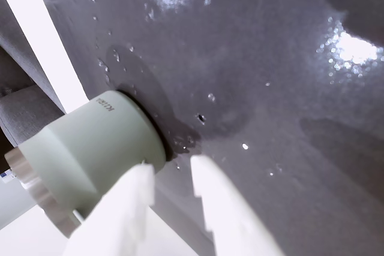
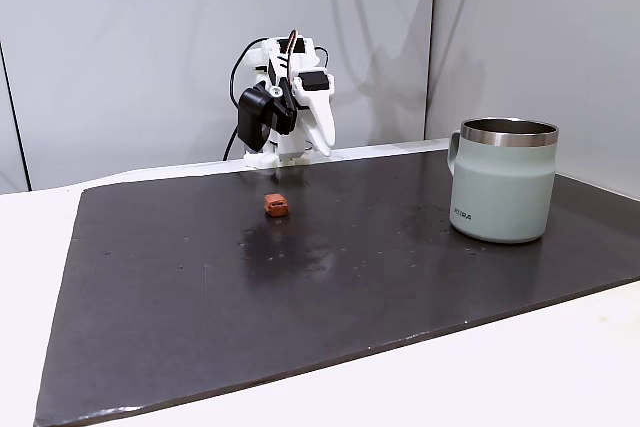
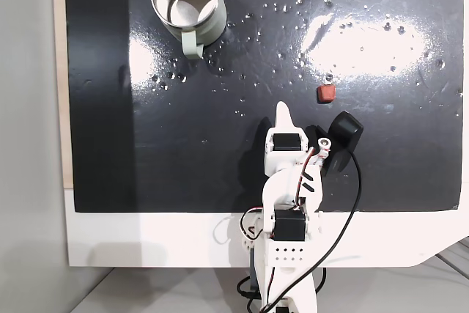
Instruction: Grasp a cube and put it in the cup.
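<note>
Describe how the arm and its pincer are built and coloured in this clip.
The arm is white printed plastic with black servo blocks at the joints and a black camera pod on its side. Black and red cables loop along it. The pincer has two plain white tapered fingers, no markings.

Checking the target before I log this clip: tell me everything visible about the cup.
The cup is a large pale grey-green mug with a bare steel rim, a side handle and small dark lettering near its base. It stands upright on the dark mat, apart from the cube and the gripper. From above its steel inside looks empty. The wrist view shows its side close by. Nothing touches it but the mat.
</note>
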{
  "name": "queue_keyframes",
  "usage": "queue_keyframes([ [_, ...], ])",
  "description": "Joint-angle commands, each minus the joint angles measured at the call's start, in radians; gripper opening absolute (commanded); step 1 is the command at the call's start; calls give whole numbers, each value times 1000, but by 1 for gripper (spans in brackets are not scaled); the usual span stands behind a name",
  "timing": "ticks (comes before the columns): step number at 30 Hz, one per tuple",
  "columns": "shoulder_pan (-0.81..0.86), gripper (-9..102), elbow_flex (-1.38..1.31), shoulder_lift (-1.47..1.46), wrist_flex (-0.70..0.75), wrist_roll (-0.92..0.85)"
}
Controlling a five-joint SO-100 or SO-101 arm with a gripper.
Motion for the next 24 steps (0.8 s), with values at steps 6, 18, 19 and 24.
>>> queue_keyframes([
  [6,-9,0,-6,9,0,-9],
  [18,-3,0,-8,9,2,-5],
  [19,-2,0,-9,9,2,-11],
  [24,31,0,-109,9,110,-6],
])
